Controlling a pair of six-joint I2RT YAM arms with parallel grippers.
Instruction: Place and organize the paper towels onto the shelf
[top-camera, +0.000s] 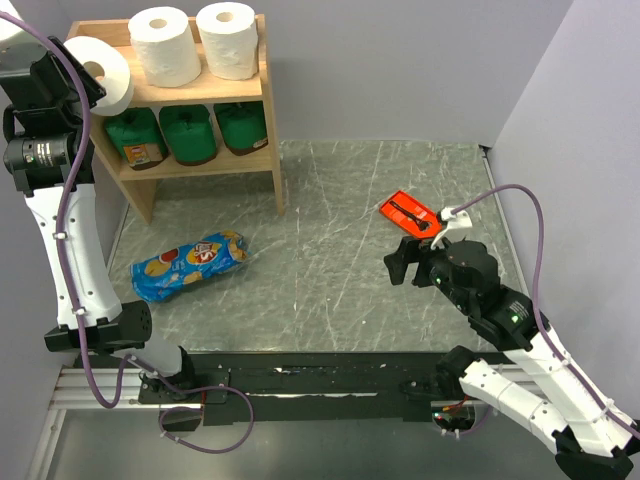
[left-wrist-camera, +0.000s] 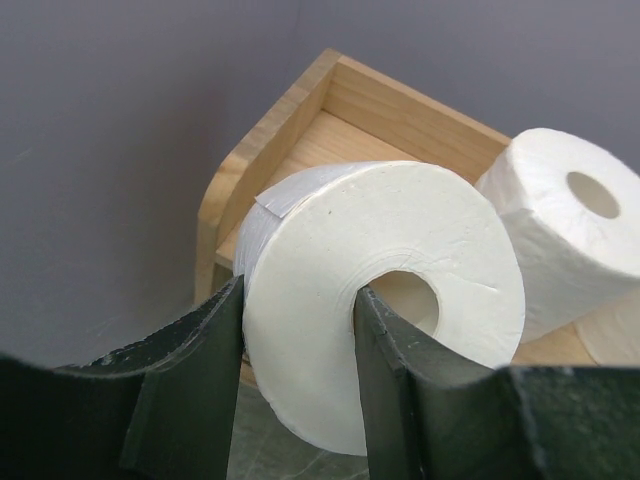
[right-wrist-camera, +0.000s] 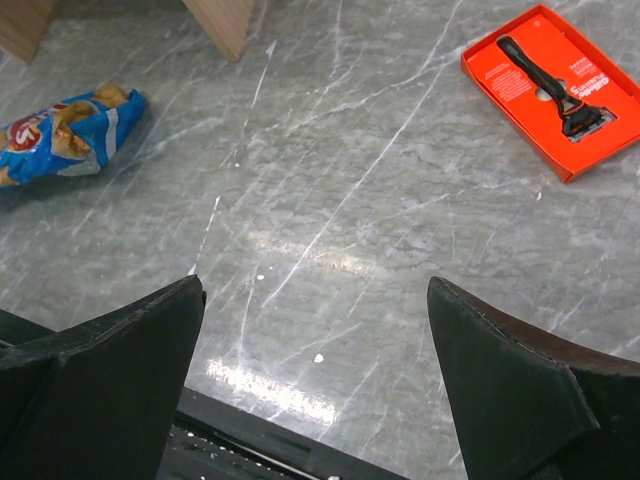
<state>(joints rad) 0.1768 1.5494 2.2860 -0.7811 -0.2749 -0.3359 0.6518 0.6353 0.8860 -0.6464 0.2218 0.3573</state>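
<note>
left wrist | left jaws clamp white roll (left-wrist-camera: 330, 260) wall | tube faces camera | right jaws wide

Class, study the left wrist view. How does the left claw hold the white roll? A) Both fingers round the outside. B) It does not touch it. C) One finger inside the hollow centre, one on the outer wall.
C: the left claw has one finger in the tube of the white roll, the other against its outer wall.
</note>
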